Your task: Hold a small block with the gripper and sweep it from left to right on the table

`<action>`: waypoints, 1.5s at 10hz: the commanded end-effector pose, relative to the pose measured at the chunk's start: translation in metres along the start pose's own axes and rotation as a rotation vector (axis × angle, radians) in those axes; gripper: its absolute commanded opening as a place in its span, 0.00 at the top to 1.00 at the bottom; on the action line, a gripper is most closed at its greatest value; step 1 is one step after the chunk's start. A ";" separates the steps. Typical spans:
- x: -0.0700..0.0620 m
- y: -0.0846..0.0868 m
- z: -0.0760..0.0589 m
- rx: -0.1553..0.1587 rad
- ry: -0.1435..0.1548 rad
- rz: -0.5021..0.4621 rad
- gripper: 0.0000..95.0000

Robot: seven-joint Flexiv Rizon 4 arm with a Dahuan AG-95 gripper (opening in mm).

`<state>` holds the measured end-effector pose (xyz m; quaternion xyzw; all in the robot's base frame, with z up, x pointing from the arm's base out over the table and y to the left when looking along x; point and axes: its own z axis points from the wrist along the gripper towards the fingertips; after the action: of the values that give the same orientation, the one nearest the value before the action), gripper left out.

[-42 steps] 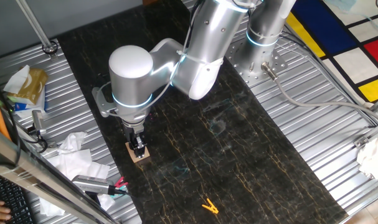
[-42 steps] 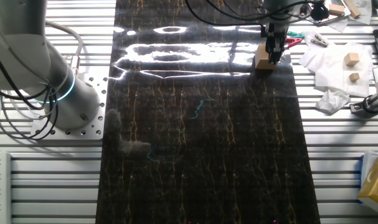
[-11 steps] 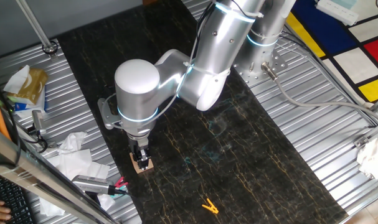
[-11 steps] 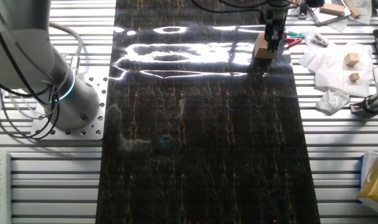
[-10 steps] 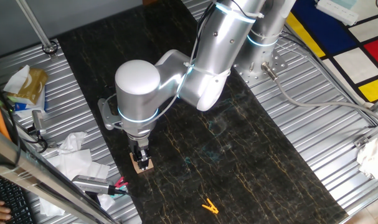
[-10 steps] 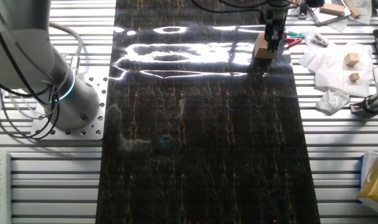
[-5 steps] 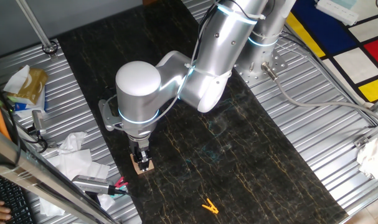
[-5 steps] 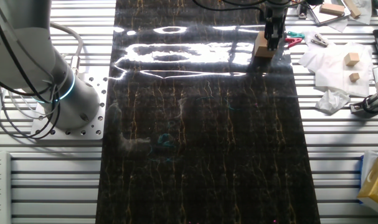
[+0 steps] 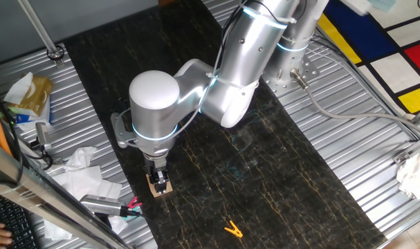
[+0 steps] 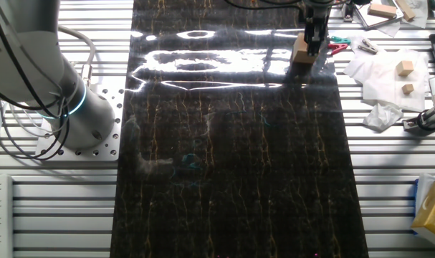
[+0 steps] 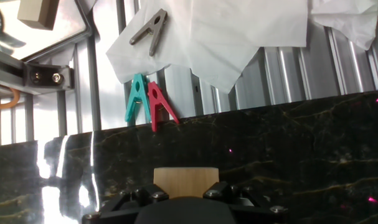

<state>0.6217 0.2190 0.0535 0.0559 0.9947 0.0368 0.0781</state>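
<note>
The small block (image 11: pixel 185 182) sits clamped between the black fingers of the gripper (image 11: pixel 186 194), resting on the table (image 11: pixel 313 149) close to its edge. At about eleven o'clock from the block, a red clip (image 11: pixel 160 104) and a teal clip (image 11: pixel 136 98) lie side by side at the marble's border. Farther at twelve o'clock, white paper (image 11: pixel 238 37) covers the ribbed metal, with a grey clip (image 11: pixel 149 30) on it.

From one fixed view the block (image 9: pixel 160 185) lies by the marble's edge, a yellow clip (image 9: pixel 232 228) at four o'clock.

A small yellow clip (image 9: pixel 232 229) lies alone on the table — off its edge, teal (image 11: pixel 136 98) and red (image 11: pixel 159 104) clips touch, near crumpled white tissue (image 11: pixel 220 34) and a grey metal clip (image 11: pixel 149 30).
</note>
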 end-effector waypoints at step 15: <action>0.002 0.033 -0.002 -0.029 0.008 0.064 1.00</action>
<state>0.6232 0.2532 0.0571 0.0873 0.9919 0.0549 0.0743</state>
